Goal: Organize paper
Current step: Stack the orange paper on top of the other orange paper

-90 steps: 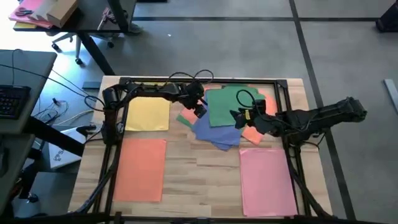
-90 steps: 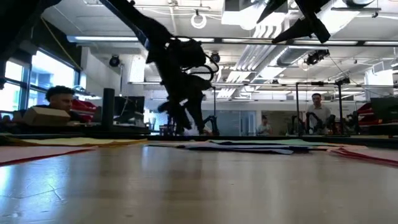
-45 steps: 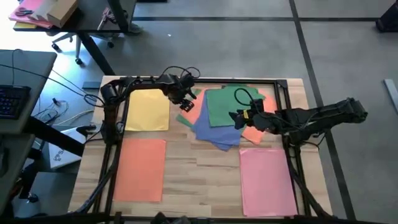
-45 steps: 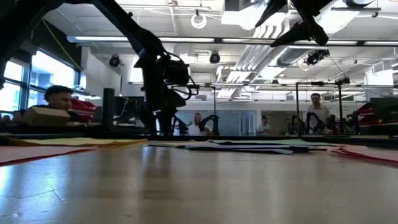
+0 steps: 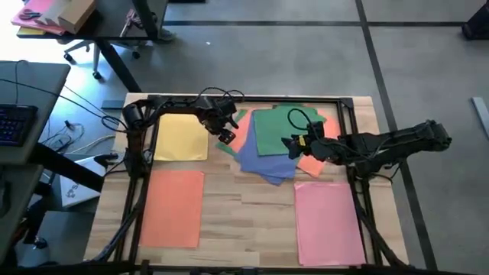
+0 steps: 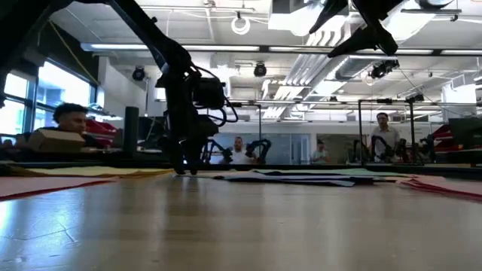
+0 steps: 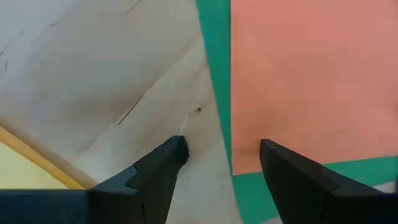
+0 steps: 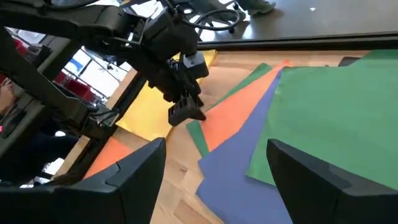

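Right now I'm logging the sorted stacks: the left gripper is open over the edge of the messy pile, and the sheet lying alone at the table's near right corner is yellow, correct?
Not quite. The high view shows that lone sheet is pink; the yellow sheet lies at the far left. The left gripper is indeed open at the pile's edge.

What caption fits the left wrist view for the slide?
Left pincer, open, poised over the corner of an orange sheet lying on a green sheet on the wooden table.
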